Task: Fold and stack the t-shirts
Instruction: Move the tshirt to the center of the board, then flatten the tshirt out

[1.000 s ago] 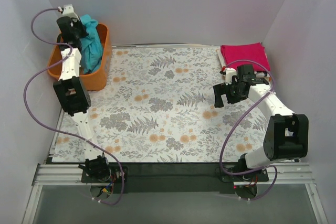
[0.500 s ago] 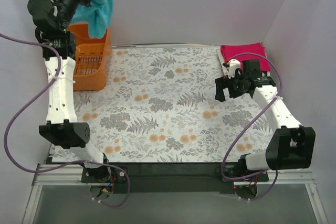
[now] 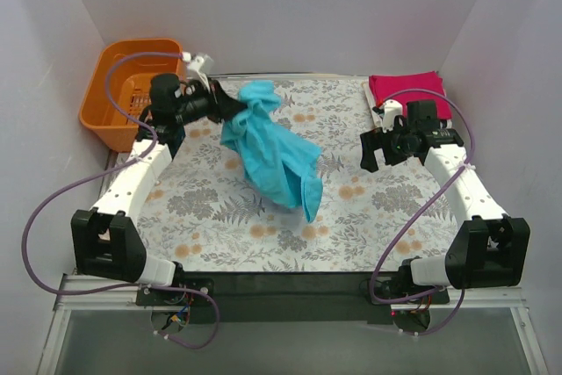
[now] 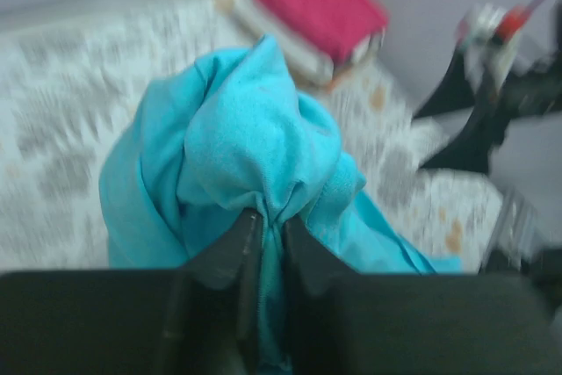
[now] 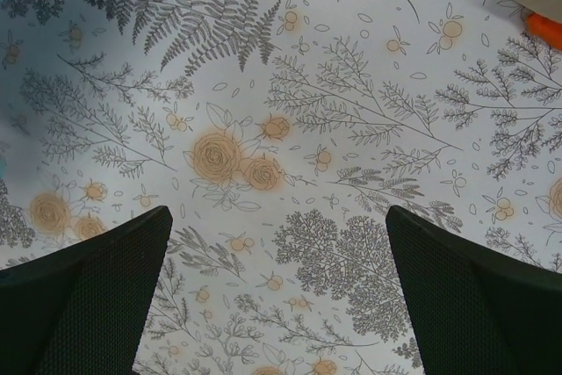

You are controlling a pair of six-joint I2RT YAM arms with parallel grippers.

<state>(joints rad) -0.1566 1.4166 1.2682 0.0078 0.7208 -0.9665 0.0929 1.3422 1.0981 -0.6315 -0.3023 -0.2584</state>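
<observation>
Your left end effector (image 3: 225, 107) is clamped shut on a bunched fold of the teal t-shirt (image 3: 274, 157), just to the right of the orange basket (image 3: 104, 113) and above the floral surface (image 3: 219, 217). From that pinch the t-shirt trails away from the basket toward the middle of the surface as a crumpled, unfolded mass, its loose end being the part farthest from the basket. The pictures do not settle whether that end touches the surface. In the left wrist view the cloth fills the space directly ahead of the two dark fingers (image 4: 230, 248), which meet around a gathered ridge of fabric. Your right end effector (image 3: 372, 159) hangs at the side of the surface opposite the basket, jaws spread wide with nothing between them, only printed pattern below. The magenta t-shirt (image 3: 409, 90) lies folded at the corner farthest across from the basket, just behind the right end effector, atop paler folded layers.
</observation>
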